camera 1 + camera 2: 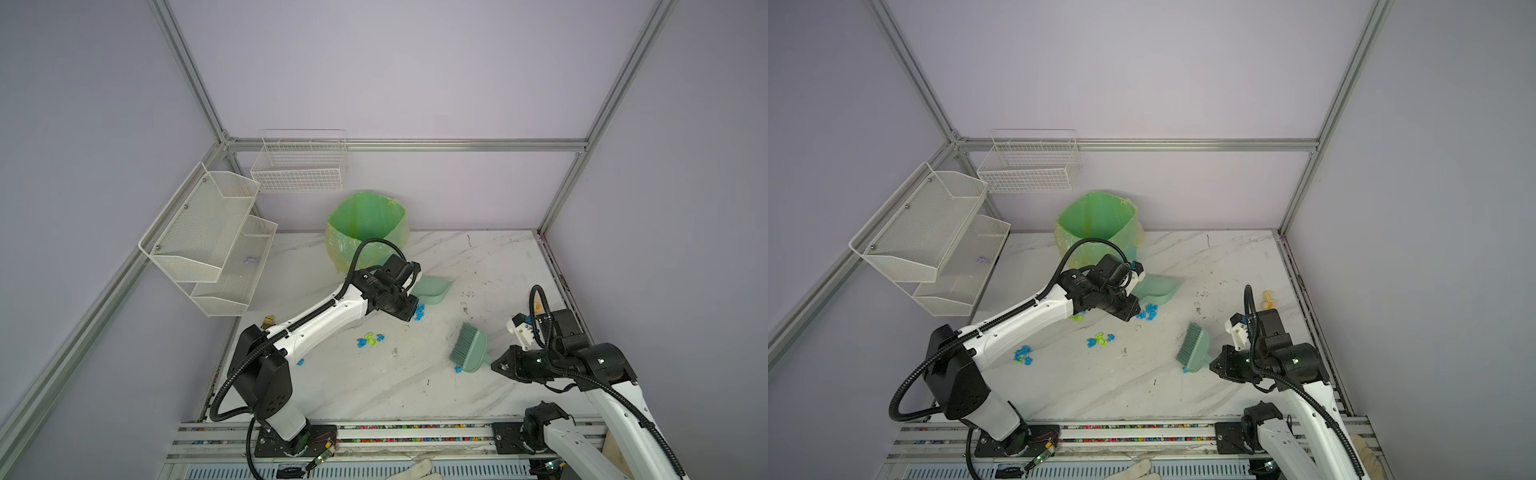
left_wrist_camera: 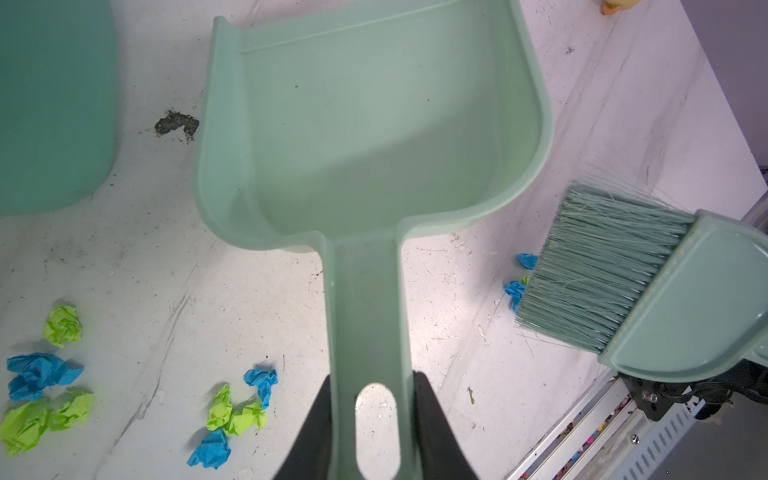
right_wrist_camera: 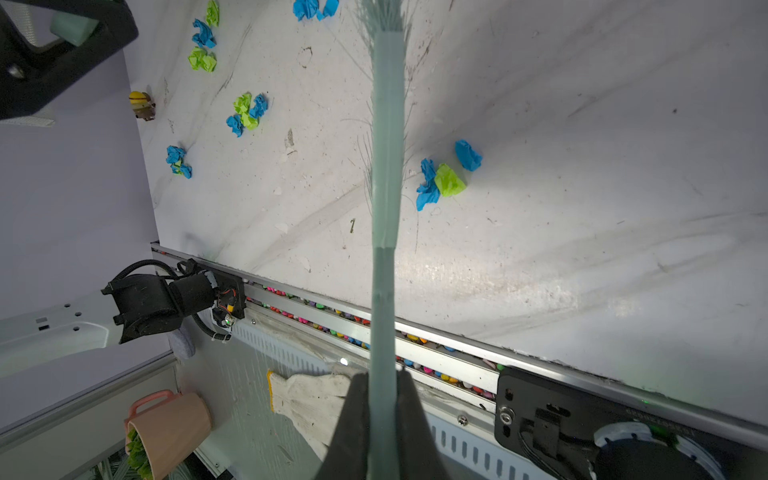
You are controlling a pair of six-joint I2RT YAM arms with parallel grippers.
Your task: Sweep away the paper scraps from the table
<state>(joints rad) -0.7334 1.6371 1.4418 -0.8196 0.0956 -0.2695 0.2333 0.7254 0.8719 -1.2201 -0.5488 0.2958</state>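
The space is enclosed by pale lilac walls (image 1: 415, 62), framed with aluminium profiles (image 1: 457, 145); upright posts (image 1: 566, 183) are seen at both far corners. A two-tier white mesh shelf (image 1: 208, 241) is fixed to the left wall, and a white wire basket (image 1: 299, 166) is hung on the far wall, just beside the left corner. The near edge of the bench (image 1: 415, 395) is bordered by slotted aluminium rails (image 1: 415, 434). Below that edge, in the right wrist view, a pink pot (image 3: 170, 428) with green leaves and a white knitted glove (image 3: 307, 399) are seen. Soft, even light is cast throughout.
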